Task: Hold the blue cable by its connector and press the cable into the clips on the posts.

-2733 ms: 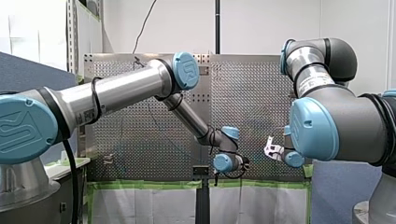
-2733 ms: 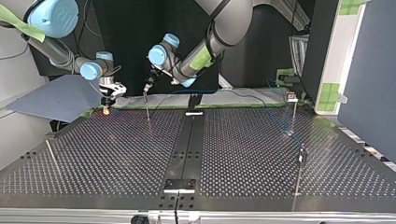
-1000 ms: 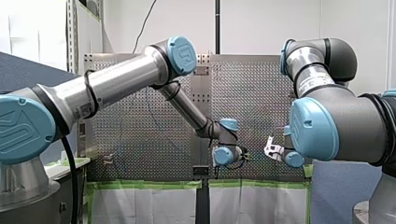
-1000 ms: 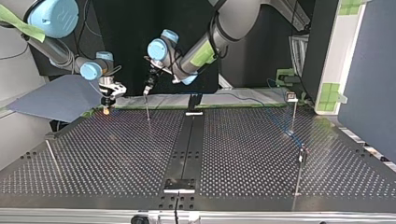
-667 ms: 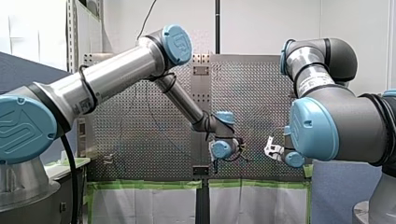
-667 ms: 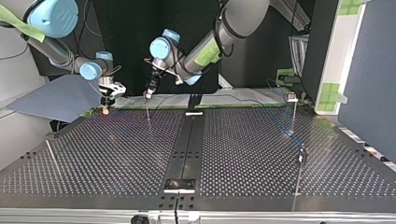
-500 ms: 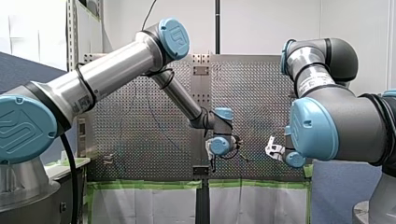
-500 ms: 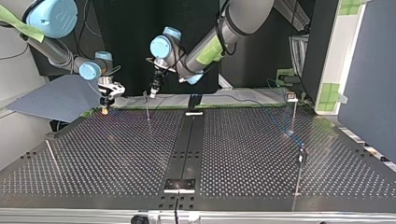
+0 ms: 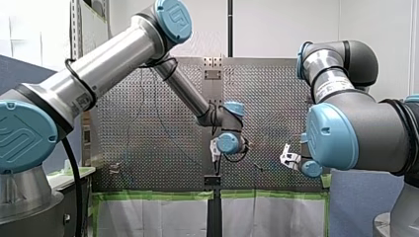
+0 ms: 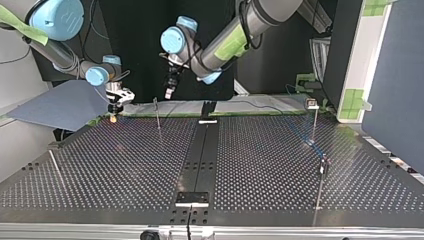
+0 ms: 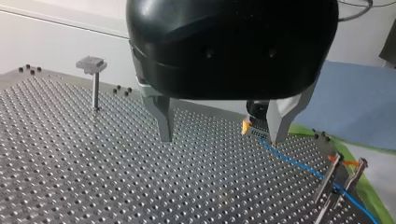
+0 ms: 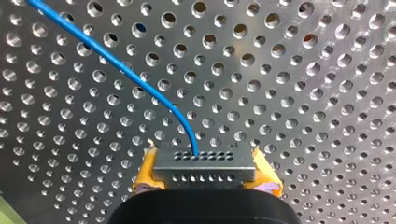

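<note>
The grey connector (image 12: 204, 165) of the blue cable (image 12: 140, 79) sits between the yellow pads of my right gripper (image 12: 205, 176), which is shut on it low over the perforated table (image 10: 260, 165). In the top view that gripper (image 10: 114, 114) hangs at the far left edge. My left gripper (image 11: 219, 135) is open with nothing between its metal fingers (image 11: 163, 122). It hovers high in the top view (image 10: 170, 93), above and beside a thin post (image 10: 157, 116). Ahead of it the cable (image 11: 299, 163) runs from the connector (image 11: 256, 127) to two slanted posts (image 11: 329, 179).
A clip-topped post (image 11: 95, 84) stands further off beside my left gripper. In the top view two more posts (image 10: 313, 117) (image 10: 322, 175) rise at the right and a leaning rod (image 10: 55, 167) at the left. A blue sheet (image 10: 60, 105) lies past the table's left corner.
My left arm has lifted its gripper up and away from the thin post, drifting towards the front view's left. My right arm has stayed put with the connector.
</note>
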You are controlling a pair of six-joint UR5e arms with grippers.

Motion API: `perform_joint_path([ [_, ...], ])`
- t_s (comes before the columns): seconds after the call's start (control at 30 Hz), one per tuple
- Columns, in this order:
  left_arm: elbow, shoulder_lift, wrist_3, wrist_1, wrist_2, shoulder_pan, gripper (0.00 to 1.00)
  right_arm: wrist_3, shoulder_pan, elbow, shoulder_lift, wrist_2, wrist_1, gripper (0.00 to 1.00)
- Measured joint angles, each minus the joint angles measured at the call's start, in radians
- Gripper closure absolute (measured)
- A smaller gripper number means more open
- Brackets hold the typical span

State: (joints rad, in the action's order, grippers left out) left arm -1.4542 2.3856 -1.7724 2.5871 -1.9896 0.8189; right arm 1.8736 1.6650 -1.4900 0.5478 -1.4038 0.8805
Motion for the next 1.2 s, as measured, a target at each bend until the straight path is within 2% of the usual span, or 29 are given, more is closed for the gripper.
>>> perform_joint_path([
  [0.33, -0.081, -0.081, -0.001, 0.004, -0.015, 0.002, 0.02, 0.000, 0.002, 0.000, 0.000, 0.002, 0.000, 1.00],
  [0.7, -0.167, -0.168, -0.075, 0.013, -0.080, -0.009, 0.02, -0.001, 0.004, 0.000, 0.000, 0.003, 0.001, 1.00],
  [0.97, -0.237, -0.237, -0.138, 0.011, -0.088, -0.006, 0.02, -0.003, 0.010, 0.000, 0.000, 0.011, 0.003, 1.00],
  [1.2, -0.295, -0.295, -0.146, 0.010, -0.089, -0.004, 0.02, -0.003, 0.010, 0.000, 0.000, 0.014, 0.002, 1.00],
])
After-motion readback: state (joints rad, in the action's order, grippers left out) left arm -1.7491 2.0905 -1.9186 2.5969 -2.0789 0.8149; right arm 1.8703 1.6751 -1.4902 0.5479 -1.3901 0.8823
